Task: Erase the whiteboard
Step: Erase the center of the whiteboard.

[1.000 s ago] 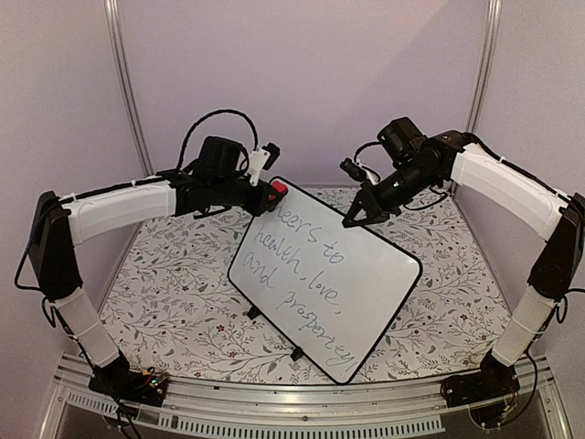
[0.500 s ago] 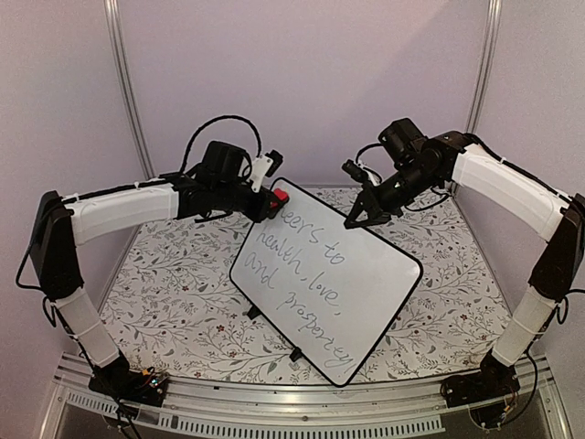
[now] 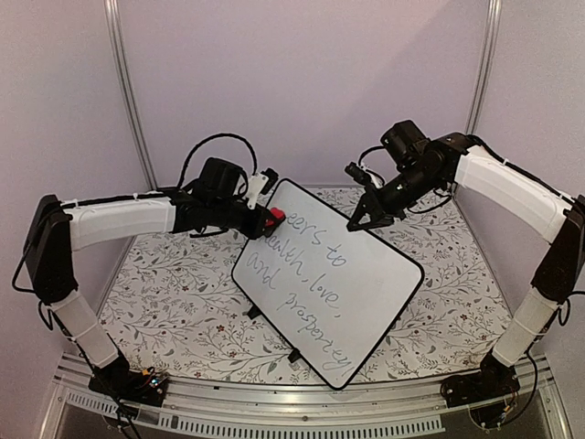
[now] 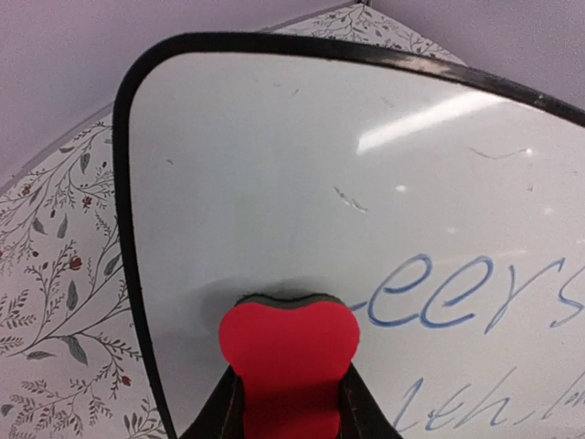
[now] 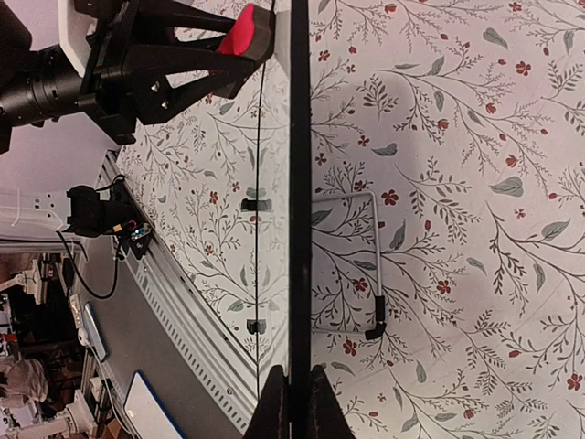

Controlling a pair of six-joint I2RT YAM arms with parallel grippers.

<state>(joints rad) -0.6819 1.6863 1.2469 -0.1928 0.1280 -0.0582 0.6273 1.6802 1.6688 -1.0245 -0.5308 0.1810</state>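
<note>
The whiteboard [image 3: 340,283] stands tilted on the floral table, with blue cursive writing across it. Its upper-left corner area [image 4: 274,155] is wiped white beside the word "eers". My left gripper [image 3: 271,218] [image 4: 290,395] is shut on a red eraser [image 4: 289,347] [image 3: 275,216], whose dark felt edge presses on the board just left of the first line. My right gripper [image 3: 356,222] [image 5: 292,384] is shut on the board's black top rim [image 5: 299,183], seen edge-on. The eraser [image 5: 245,29] also shows in the right wrist view.
A floral cloth [image 3: 174,293] covers the table. A wire prop stand [image 5: 370,265] sits behind the board, and small black feet [image 3: 253,312] rest in front. An aluminium rail [image 3: 302,413] runs along the near edge, with purple walls close behind.
My left gripper has slid the eraser down the board's upper-left corner, and the first letter of the top word is gone. The right gripper shifted slightly, still gripping the rim.
</note>
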